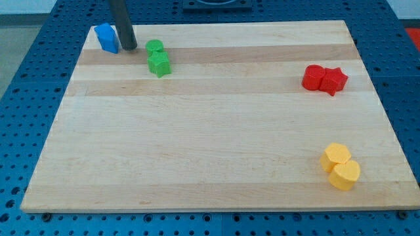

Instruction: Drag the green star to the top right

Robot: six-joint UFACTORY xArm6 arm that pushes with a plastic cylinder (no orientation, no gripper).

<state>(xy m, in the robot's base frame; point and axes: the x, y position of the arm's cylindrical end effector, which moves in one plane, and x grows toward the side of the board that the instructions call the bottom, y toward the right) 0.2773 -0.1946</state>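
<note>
1. Nearest the view's bottom, at the right, two yellow blocks (340, 167) touch each other on the wooden counter (197, 151).
2. Farther up at the right, two red blocks (324, 79) sit pressed together.
3. The green star (159, 64) lies at the upper left, well apart from the top right; which way it points or any long axis cannot be told. It touches a rounder green block (155, 46) just above.
4. The rod comes down from the view's top, near upright; my tip (130, 48), the tool, has no jaws, so apart or together cannot be told. It rests just left of the green blocks.
5. A blue block (107, 37) stands just left of the rod.
</note>
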